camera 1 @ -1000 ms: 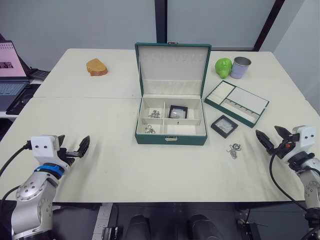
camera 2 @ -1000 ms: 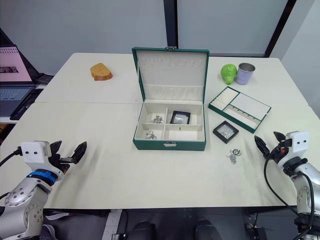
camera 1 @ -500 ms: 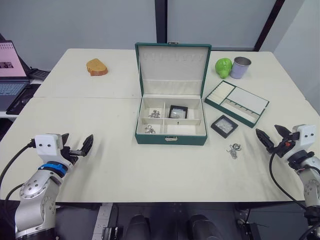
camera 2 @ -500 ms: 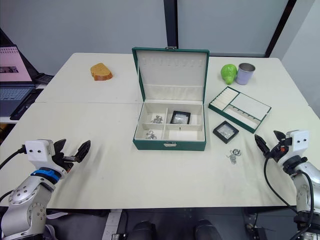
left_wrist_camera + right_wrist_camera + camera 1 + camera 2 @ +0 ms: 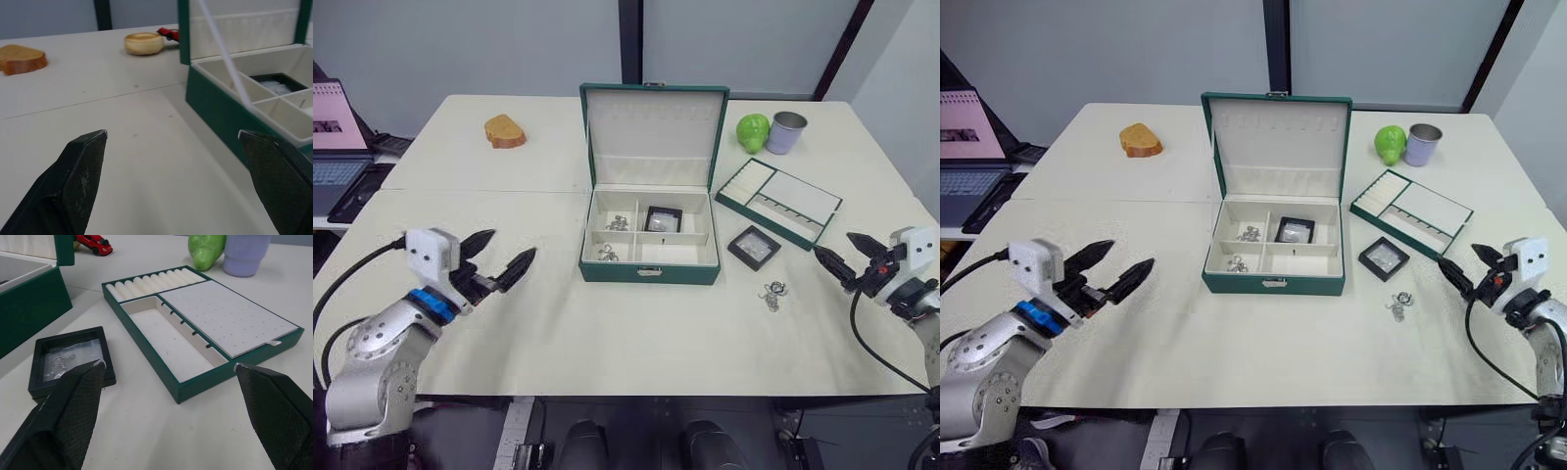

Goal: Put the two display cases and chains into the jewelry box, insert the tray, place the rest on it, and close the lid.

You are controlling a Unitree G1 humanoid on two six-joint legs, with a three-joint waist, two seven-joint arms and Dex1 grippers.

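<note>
The jewelry box (image 5: 649,240) stands open in the middle of the bench (image 5: 558,323), its lid (image 5: 653,135) upright behind it with the cream lining facing forward. One display case (image 5: 663,218) already lies in the box's upper right compartment, and small silvery heaps that look like the chains (image 5: 615,224) sit in the two left compartments, so that part of the job seems half to mostly done. The second display case (image 5: 753,247) is not yet in: it lies flat on the bench to the right of the box, between the box and the tray (image 5: 778,202), and the right wrist view shows it just in front of the right gripper's fingers (image 5: 73,421). The tray rests at an angle on the bench further right and back, empty, not yet inserted. The rest (image 5: 771,293), a small silvery heap with ring-like loops, lies on the bench near the box's front right corner, just in front of the loose case. The left gripper (image 5: 499,264) hovers over the bench well left of the box, fingers spread wide and holding nothing. The right gripper (image 5: 847,262) hangs at the right edge of the bench, fingers also spread wide and empty, pointing toward the tray. By my reading, what remains is the second case, then the tray, then the heap onto it, then shutting the lid.
</note>
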